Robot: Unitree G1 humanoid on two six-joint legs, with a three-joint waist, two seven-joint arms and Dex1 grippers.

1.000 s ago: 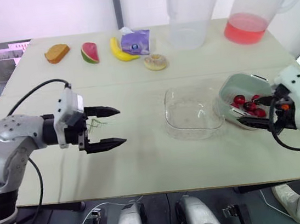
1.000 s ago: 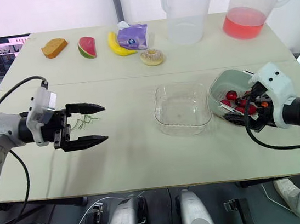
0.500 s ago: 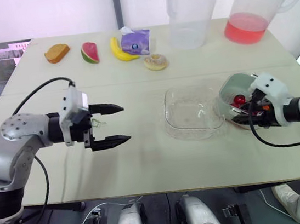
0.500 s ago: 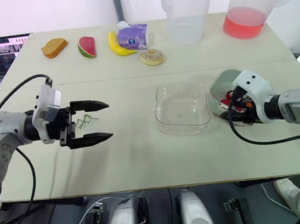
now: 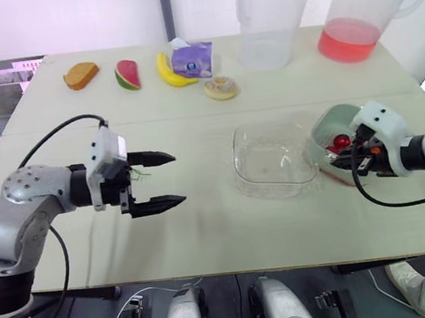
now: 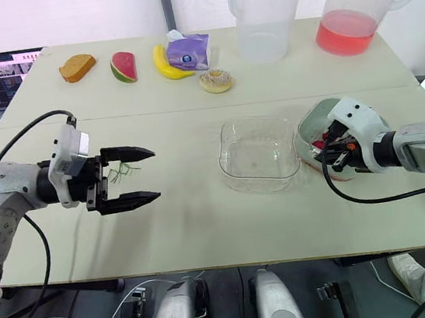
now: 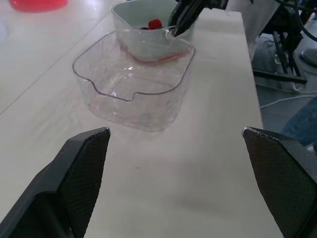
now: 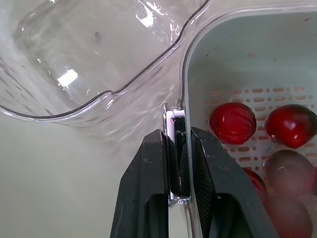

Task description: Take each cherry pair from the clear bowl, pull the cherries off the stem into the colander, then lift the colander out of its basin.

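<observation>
The clear bowl sits mid-table with nothing in it. Right beside it is the pale green colander holding several red cherries. My right gripper is shut on the colander's near rim, on the side next to the clear bowl; cherries lie just past the fingers. A reddish edge shows under the colander. My left gripper hovers open over the table at the left, with loose green stems lying by it.
Along the far edge lie bread, a watermelon slice, a banana, a purple pack and a donut. Two pitchers stand behind, one clear, one with red liquid. A laptop is at far left.
My right gripper has shifted left along the colander and closed its fingers on the rim. The left gripper stays open and has barely moved.
</observation>
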